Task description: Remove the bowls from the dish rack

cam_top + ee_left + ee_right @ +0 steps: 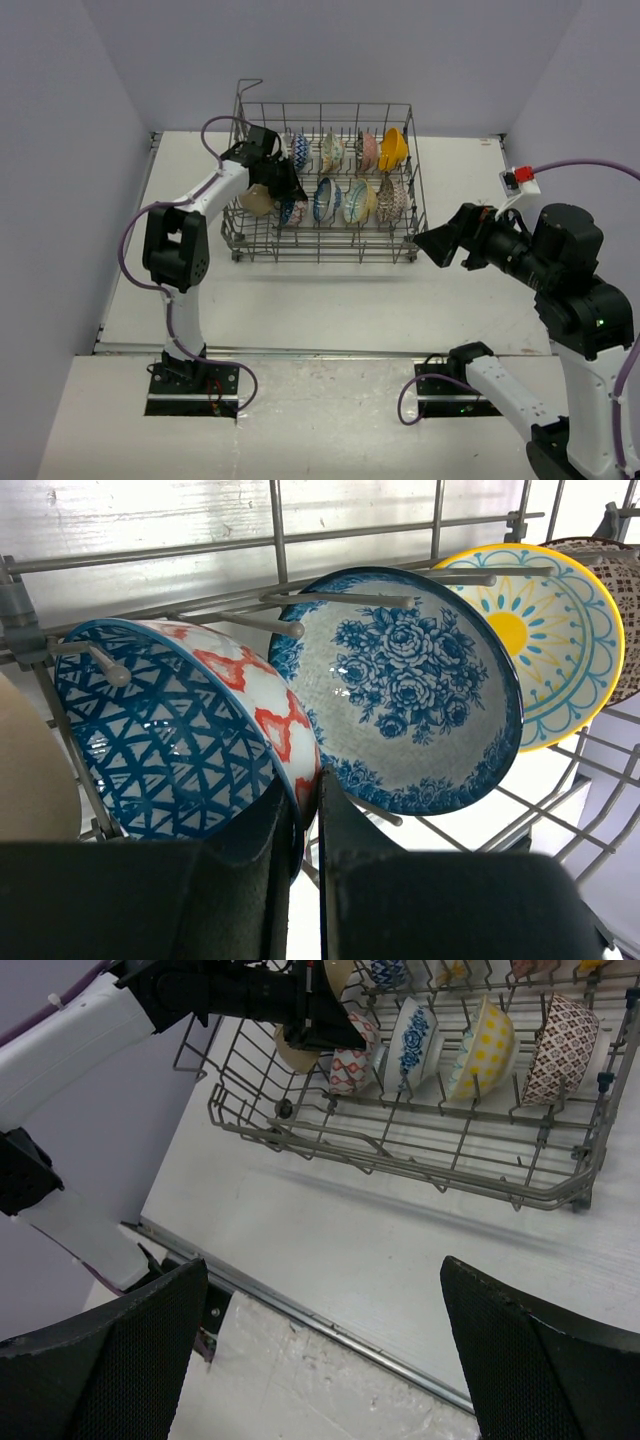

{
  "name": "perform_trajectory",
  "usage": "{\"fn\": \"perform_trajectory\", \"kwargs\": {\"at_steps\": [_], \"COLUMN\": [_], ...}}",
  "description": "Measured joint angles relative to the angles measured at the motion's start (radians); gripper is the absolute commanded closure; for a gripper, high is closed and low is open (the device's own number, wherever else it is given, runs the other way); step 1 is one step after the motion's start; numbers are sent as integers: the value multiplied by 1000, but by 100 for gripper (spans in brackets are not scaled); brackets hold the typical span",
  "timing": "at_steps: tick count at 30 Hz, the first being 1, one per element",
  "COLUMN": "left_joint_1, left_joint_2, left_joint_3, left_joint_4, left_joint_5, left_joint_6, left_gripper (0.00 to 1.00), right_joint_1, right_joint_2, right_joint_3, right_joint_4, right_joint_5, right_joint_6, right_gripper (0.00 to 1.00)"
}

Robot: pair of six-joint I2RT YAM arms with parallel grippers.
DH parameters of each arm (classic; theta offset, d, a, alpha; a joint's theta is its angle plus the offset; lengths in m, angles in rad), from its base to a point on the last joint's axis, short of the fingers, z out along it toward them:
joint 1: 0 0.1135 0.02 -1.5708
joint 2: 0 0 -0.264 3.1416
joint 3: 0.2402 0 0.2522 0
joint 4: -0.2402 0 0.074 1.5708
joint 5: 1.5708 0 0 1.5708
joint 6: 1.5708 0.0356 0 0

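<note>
The grey wire dish rack (330,246) holds two rows of bowls on edge. My left gripper (312,798) is inside the rack's front row, shut on the rim of the bowl with blue lattice inside and red pattern outside (160,740). That bowl also shows in the top view (292,211) and the right wrist view (350,1060). Beside it stand a blue floral bowl (400,680), a yellow sun bowl (545,630) and a brown patterned bowl (628,590). A plain beige bowl (256,201) is on its left. My right gripper (432,245) hangs open and empty right of the rack.
The back row holds several more bowls, ending in a bright orange-yellow one (393,148). The rack's raised handle (248,88) is at its back left corner. A red-and-white piece (521,178) sits on my right arm's wrist. A metal strip (330,1305) marks the table's near edge.
</note>
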Motion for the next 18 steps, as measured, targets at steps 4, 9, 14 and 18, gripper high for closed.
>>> {"fn": "perform_trajectory", "kwargs": {"at_steps": [4, 9, 14, 18], "left_joint_1": [9, 18, 25, 29], "left_joint_2": [-3, -11, -51, -55], "left_joint_3": [0, 0, 0, 0], "left_joint_4": [-3, -1, 16, 15], "left_joint_5": [13, 32, 49, 55], "left_joint_6": [-1, -11, -18, -20], "left_gripper": [100, 100, 100, 100], "right_joint_1": [0, 0, 0, 0], "right_joint_2": [5, 6, 6, 6], "right_joint_3": [0, 0, 0, 0], "right_joint_4": [5, 7, 7, 7], "right_joint_5": [-2, -10, -15, -18], "right_joint_6": [0, 1, 2, 3], "right_gripper": [1, 1, 1, 1]}}
